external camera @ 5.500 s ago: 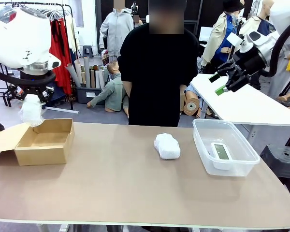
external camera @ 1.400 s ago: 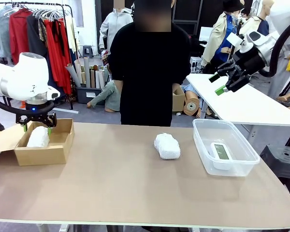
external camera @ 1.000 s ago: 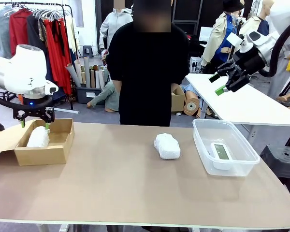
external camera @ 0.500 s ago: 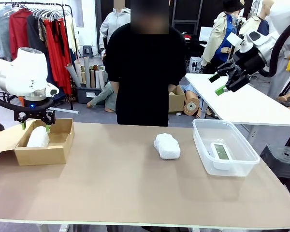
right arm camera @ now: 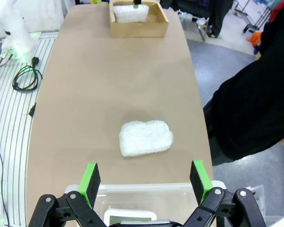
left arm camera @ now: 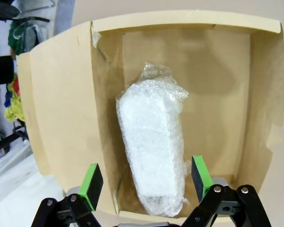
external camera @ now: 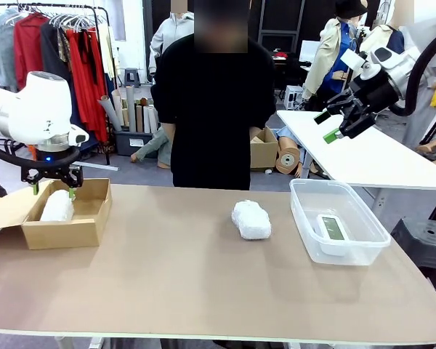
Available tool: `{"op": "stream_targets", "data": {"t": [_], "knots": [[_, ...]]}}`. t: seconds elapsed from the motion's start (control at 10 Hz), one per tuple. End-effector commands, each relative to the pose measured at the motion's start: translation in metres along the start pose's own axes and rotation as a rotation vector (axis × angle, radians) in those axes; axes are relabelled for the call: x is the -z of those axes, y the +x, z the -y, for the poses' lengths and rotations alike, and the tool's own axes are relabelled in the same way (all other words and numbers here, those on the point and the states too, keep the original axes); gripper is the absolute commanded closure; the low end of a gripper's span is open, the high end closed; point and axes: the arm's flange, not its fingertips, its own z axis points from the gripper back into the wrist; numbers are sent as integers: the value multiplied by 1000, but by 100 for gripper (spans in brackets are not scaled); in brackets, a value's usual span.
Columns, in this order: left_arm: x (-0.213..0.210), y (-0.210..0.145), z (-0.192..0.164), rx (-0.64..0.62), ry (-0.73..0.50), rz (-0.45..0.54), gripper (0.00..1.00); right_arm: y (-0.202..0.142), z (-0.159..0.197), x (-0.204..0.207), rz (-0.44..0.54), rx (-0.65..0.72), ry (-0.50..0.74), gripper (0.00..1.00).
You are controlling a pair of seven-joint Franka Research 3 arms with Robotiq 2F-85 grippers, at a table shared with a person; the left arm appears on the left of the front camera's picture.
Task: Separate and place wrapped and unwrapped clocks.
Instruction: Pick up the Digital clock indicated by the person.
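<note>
Left fingers have released 1 wrapped clock into cardboard box.

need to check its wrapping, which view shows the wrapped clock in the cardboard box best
The left wrist view: it looks straight down into the cardboard box, with the wrapped clock whole and close. In the front view the wrapped clock is small, half behind the box wall. In the right wrist view it is distant and tiny.
</note>
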Motion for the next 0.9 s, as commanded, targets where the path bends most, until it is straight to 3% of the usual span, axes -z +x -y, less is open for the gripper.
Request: {"op": "stream_targets", "data": {"t": [0.0, 0.2, 0.4, 0.6, 0.8], "knots": [[-19, -4, -4, 85, -37, -39, 4, 1, 0, -1, 0, -2, -1, 0], [-45, -5, -16, 215, -136, -34, 4, 1, 0, -1, 0, -2, -1, 0], [-71, -9, -19, 308, -314, -48, 4, 1, 0, -1, 0, -2, -1, 0], [-92, -10, -29, 460, -576, -91, 4, 1, 0, -1, 0, -2, -1, 0], [-100, -10, -34, 597, -834, -16, 4, 1, 0, -1, 0, -2, -1, 0]]}}
